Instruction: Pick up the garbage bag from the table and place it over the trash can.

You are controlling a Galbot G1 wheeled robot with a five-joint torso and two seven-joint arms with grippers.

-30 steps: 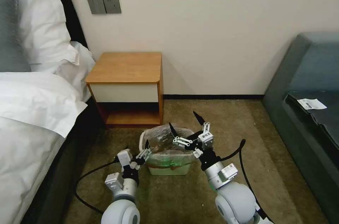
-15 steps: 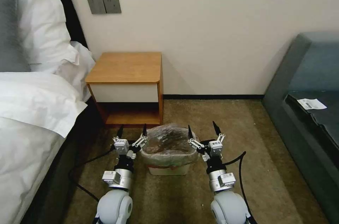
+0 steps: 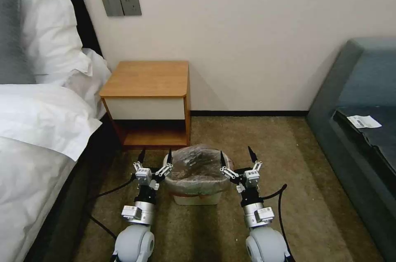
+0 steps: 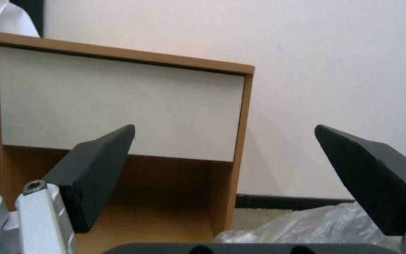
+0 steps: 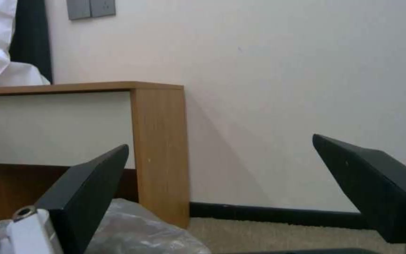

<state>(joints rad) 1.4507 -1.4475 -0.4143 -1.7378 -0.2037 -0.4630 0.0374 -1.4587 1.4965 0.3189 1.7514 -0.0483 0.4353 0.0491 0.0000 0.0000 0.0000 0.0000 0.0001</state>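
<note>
The garbage bag [image 3: 198, 168], crinkly and translucent with a reddish edge, is draped over the cream trash can [image 3: 197, 199] on the carpet in front of the table [image 3: 146, 78]. My left gripper [image 3: 155, 154] hangs open just left of the bin's rim, holding nothing. On the bin's right side my right gripper [image 3: 236, 154] is open too, also free of the bag. The left wrist view has the left gripper [image 4: 224, 128] facing the table [image 4: 118, 106], with the bag [image 4: 315, 225] low beside it. In the right wrist view the right gripper [image 5: 220, 141] stands beside the bag [image 5: 137, 229].
A bed with white bedding [image 3: 37, 130] runs along the left, close to the left arm. A dark sofa [image 3: 363, 130] stands at the right. Black cables [image 3: 103, 194] trail on the carpet by both arms. The wall is behind the table.
Both grippers have drawn back from over the trash can's rim and now stand straight at its two sides. The bag stays draped on the bin.
</note>
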